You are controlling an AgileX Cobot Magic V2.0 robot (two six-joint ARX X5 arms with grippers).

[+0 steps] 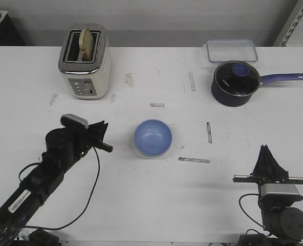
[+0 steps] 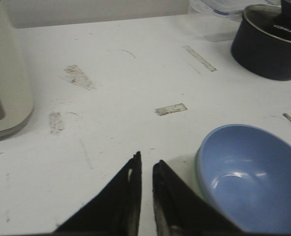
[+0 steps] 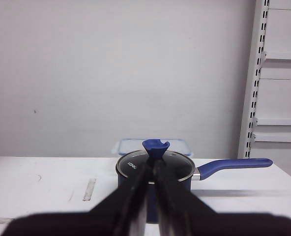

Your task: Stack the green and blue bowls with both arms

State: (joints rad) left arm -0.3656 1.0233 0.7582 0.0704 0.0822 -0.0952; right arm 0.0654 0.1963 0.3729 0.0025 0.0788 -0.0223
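Sitting now: the blue bowl (image 1: 153,137) is resting near the middle of the table (image 1: 141,205), with a thin pale green rim showing under its lower edge, so the green bowl (image 2: 198,162) is appearing to be nested beneath it.
Left gripper (image 1: 107,147): hovering just left of the bowls, its fingers nearly touching with only a slim gap, gripping nothing.
Toaster (image 1: 85,61): standing toward the far left corner, well clear.
Key relation: the bowls are lying directly to the right of the left gripper, close by; this arm is plainly the nearer one.
Saucepan (image 1: 237,82): sitting toward the far right edge, beside a clear lidded box (image 1: 232,50).
Right gripper (image 1: 266,156): parking near the front right corner, fingers pressed almost together, empty, well apart from the bowls.
Judgement: stacking is looking essentially finished; only the left arm seems to be needing to pull away.
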